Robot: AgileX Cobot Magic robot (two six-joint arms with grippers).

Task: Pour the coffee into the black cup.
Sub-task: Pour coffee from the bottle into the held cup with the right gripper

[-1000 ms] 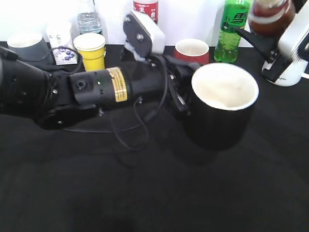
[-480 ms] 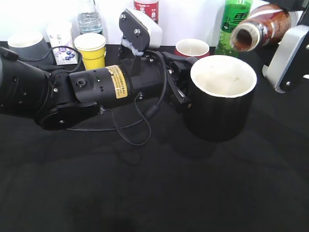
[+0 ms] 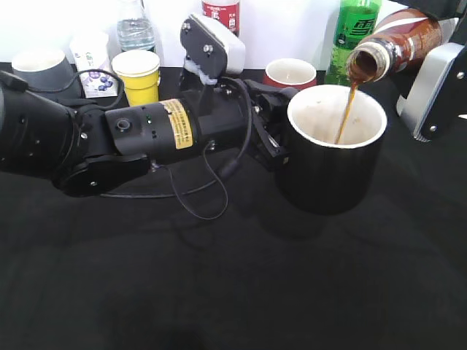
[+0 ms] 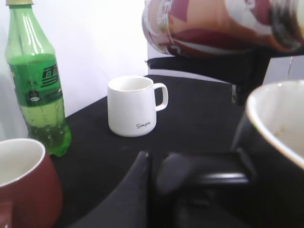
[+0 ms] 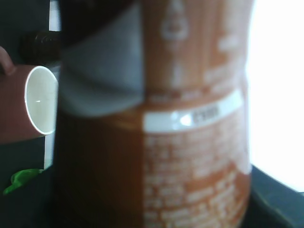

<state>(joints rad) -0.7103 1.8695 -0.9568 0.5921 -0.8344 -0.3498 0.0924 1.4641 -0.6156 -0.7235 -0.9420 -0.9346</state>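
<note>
Black tabletop: my right gripper grips the bottle at two o'clock, coffee streaming into the black cup, its handle clamped by my left gripper, pour just begun.

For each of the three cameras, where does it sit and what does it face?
Exterior view: raised in front, slanting down at the black cup under the coffee bottle; both arms show.
Left wrist view: low beside the cup, facing a white mug; the left hand shows dimly.
Right wrist view: pressed against the bottle's label; no hand is visible.
Shared: the bottle, in all three.
</note>
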